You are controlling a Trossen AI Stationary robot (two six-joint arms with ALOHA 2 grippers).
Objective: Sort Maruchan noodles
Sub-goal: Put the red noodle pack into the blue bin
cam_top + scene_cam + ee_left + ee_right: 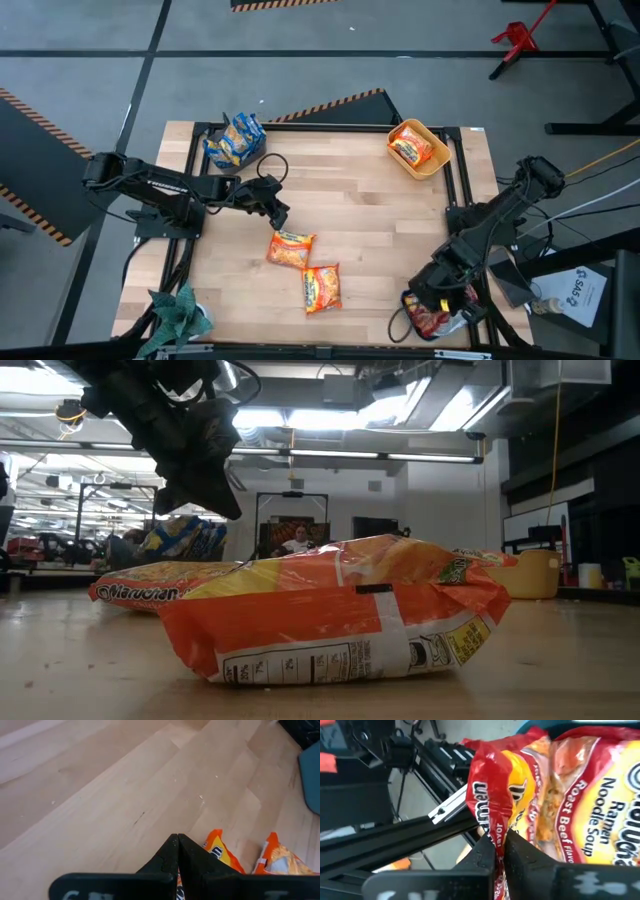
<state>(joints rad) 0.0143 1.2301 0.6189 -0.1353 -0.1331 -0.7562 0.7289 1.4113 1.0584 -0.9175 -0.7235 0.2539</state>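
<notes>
On the wide wooden bench (370, 200), the round yellow plastic bin (436, 163) already keeps an orange packet. Two orange-and-yellow crinkly noodle packets (306, 268) wait unsorted at the middle. My right gripper (499, 840) pinches a red-and-yellow roast-beef packet (540, 790); my left gripper (178, 840) hovers closed, empty.

Grey floor (80, 40) with striped hazard tape (30, 105); ceiling strip lights (330, 454) glow overhead.

Yellow bin (437, 163) — table (380, 220) corner
</notes>
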